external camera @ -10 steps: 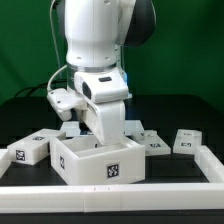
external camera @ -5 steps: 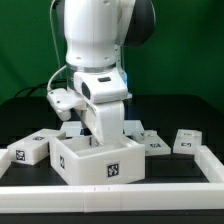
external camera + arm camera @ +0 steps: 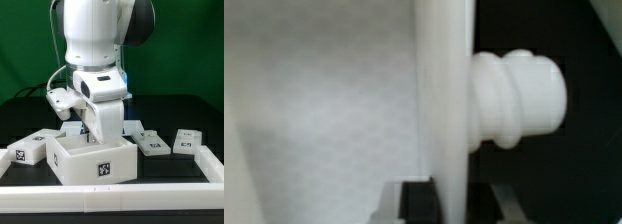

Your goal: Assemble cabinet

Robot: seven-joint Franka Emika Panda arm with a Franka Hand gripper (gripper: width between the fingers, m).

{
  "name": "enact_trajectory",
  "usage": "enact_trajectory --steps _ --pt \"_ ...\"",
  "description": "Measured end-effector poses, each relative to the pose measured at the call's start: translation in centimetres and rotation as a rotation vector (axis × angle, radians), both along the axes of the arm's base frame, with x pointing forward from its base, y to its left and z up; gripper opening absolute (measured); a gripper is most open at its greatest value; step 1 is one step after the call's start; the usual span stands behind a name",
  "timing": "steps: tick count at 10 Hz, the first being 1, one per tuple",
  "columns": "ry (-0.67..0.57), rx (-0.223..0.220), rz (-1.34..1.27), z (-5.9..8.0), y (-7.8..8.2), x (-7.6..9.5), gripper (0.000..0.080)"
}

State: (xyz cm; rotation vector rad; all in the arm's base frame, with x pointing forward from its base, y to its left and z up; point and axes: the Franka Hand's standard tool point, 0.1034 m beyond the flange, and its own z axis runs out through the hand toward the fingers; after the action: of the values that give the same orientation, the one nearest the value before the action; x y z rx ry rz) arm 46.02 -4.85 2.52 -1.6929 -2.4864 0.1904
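Note:
The cabinet [image 3: 90, 160], an open white box with a black-and-white tag on its front, stands on the black table in the middle of the exterior view. My gripper [image 3: 101, 136] reaches down from above onto the box's back wall. In the wrist view this white wall [image 3: 441, 90] runs between my fingers, and a ribbed white knob [image 3: 518, 98] sticks out of one side of it. My gripper [image 3: 457, 200] looks shut on the wall. The fingertips are mostly hidden by the arm in the exterior view.
A tagged white block [image 3: 28, 150] lies at the exterior view's left. Two tagged white parts [image 3: 152, 144] [image 3: 187, 140] lie at the right, and a small one [image 3: 70, 130] behind the box. A white border rail [image 3: 110, 196] runs along the front and right.
The cabinet box has shifted a little toward the exterior view's left. The other parts have not moved.

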Motion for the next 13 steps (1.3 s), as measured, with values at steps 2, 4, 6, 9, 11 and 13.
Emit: enact_trajectory --steps 2,4,6,9,11,13 --pt "-0.001 0.000 0.000 0.0 0.0 0.0 0.0053" --pt "-0.006 -0.011 -0.068 0.1 0.6 0.2 0.0054" --pt "-0.022 -0.030 -0.185 0.1 2.8 1.4 0.0054" --pt "-0.038 -0.042 -0.292 -0.1 5.9 3.1 0.0054" --pt "-0.040 -0.043 -0.300 0.0 5.9 3.3 0.0054" --pt "-0.040 -0.043 -0.300 0.0 5.9 3.3 0.0054"
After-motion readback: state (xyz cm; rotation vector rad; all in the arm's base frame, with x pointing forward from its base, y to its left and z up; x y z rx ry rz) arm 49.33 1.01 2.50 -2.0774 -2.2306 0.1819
